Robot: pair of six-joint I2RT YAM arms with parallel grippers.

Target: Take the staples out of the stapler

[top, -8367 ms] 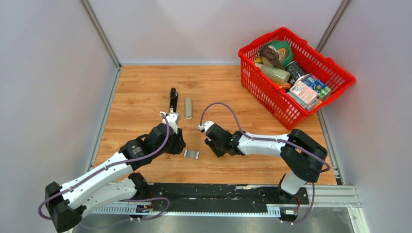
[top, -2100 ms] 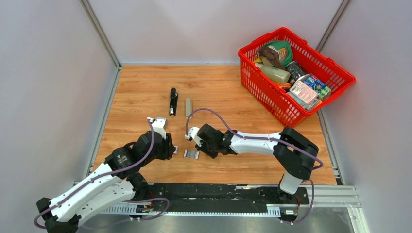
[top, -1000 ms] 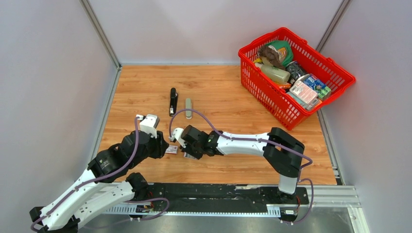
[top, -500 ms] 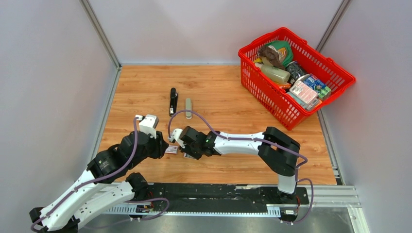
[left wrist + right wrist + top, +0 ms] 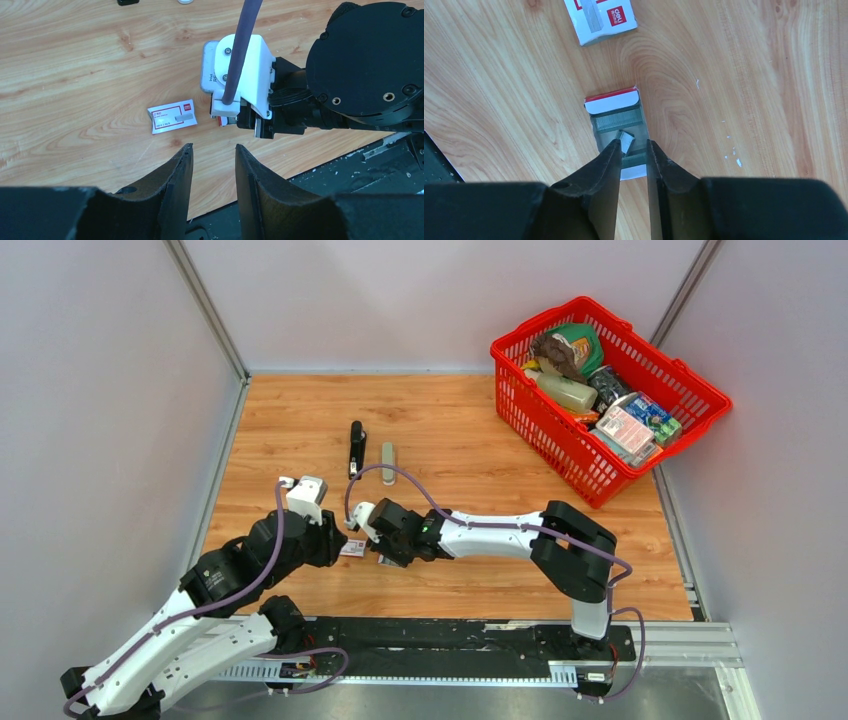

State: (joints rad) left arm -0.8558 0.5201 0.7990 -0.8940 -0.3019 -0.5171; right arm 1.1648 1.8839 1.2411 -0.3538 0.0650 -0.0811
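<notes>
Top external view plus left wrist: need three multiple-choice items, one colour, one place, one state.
1. The basket is:
A. blue
B. red
C. green

2. The stapler lies:
A. on the table, beside the grey oblong object
B. in the basket
C. held up in the air

3. The left gripper is:
A. shut on the stapler
B. shut on the basket's rim
C. open, holding nothing

Answers:
1 B: the top view shows red mesh walls.
2 A: it lies flat on the wood next to the grey piece.
3 C: in the left wrist view the jaws stand apart with only table between them.
</notes>
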